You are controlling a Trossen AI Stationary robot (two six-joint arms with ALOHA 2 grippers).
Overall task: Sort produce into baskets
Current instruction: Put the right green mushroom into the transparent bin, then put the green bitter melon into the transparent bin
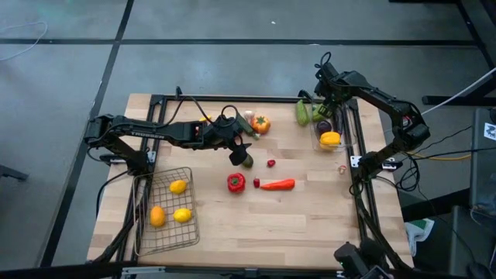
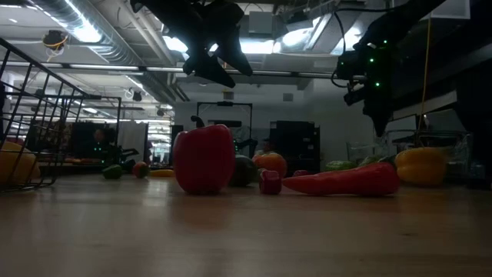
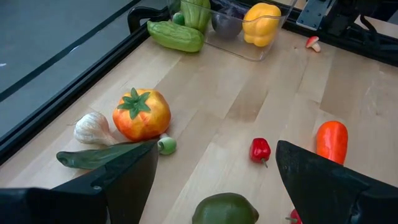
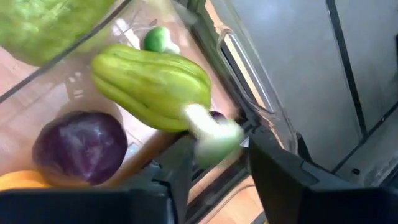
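My right gripper (image 4: 214,146) hangs over the far end of the clear plastic bin (image 1: 316,139) at the table's far right, pointing steeply down. A blurred pale green-and-white piece (image 4: 214,134) shows between its parted fingertips. Below lie a green ridged gourd (image 4: 152,84), a purple cabbage (image 4: 79,146) and a yellow pepper (image 1: 330,139). My left gripper (image 1: 239,152) stands open above the table's middle, over a round green fruit (image 3: 225,210), with nothing between its fingers. The wire basket (image 1: 147,232) at the near left holds three yellow and orange fruits. My right gripper has the pale piece (image 4: 214,134) between its fingertips, above the bin. The piece is blurred, and I cannot tell whether the fingers touch it.
Loose on the wood lie a red pepper (image 1: 235,182), a long red-orange carrot (image 1: 277,184), small red pieces (image 1: 271,163), an orange tomato (image 3: 141,114), garlic (image 3: 92,127), a dark green pod (image 3: 93,157) and a green gourd (image 3: 176,36) beside the bin. Black rails frame the table.
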